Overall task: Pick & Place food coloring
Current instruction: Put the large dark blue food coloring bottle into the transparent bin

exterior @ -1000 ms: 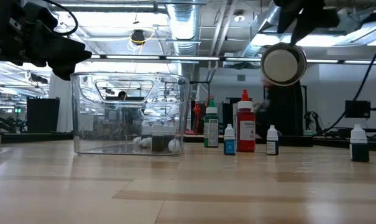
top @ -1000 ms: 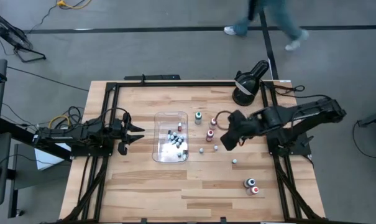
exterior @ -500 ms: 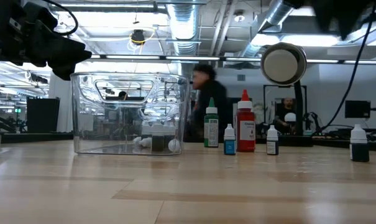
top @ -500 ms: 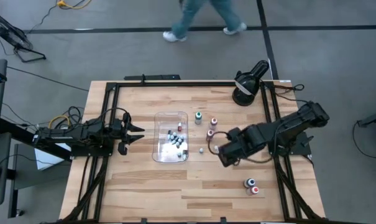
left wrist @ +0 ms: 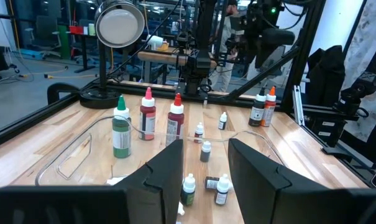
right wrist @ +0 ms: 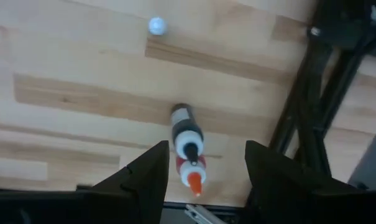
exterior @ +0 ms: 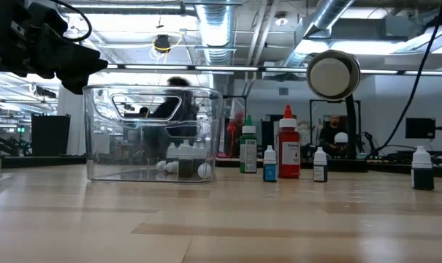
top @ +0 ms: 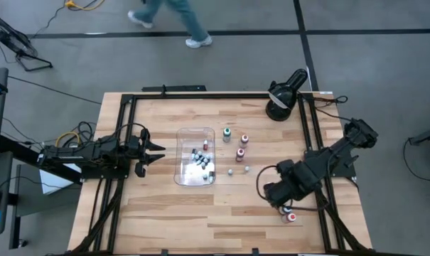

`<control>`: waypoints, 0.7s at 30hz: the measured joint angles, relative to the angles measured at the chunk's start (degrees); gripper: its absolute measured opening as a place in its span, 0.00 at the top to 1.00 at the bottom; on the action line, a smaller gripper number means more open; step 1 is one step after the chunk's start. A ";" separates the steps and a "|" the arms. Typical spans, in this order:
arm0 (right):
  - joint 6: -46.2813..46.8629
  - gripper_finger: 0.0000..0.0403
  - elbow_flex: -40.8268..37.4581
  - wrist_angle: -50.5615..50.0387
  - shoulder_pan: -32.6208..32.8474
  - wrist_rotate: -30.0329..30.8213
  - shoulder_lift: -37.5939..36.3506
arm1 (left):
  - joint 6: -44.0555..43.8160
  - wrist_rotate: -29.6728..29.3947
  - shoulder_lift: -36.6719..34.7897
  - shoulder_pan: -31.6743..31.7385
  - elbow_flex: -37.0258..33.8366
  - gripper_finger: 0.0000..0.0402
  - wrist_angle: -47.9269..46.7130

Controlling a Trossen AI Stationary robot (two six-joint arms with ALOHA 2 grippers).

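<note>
1. Table (top: 165, 206): pale wood planks, visible grain, smooth with a low satin sheen.
2. Frame (top: 200, 95) around the table: black metal bars, matt.
3. Tray (exterior: 96, 131): clear hard plastic, glossy, throws bright reflections.
4. Food coloring bottles (left wrist: 148, 118): smooth plastic bodies with paper-looking labels; caps plain, slightly shiny.
5. Lamp (exterior: 333, 74): black casing, matt; round face pale and smooth.
6. Left gripper (left wrist: 203, 186) and right gripper (right wrist: 203, 180): dark fingers, matt, plastic-looking, flat facets.
7. Floor (top: 200, 64): grey, smooth, dull finish, black line across it.
</note>
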 joint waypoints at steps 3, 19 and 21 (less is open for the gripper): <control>2.62 0.51 -0.02 0.78 1.87 -0.11 0.02 | -0.02 0.00 0.00 0.00 -0.02 0.71 0.00; 4.73 0.51 -0.11 4.02 5.63 -3.74 7.86 | -0.02 0.00 0.00 0.01 -0.02 0.71 0.00; 4.71 0.51 -0.64 3.96 5.53 -5.00 8.20 | -0.02 0.00 0.00 0.00 -0.02 0.71 0.00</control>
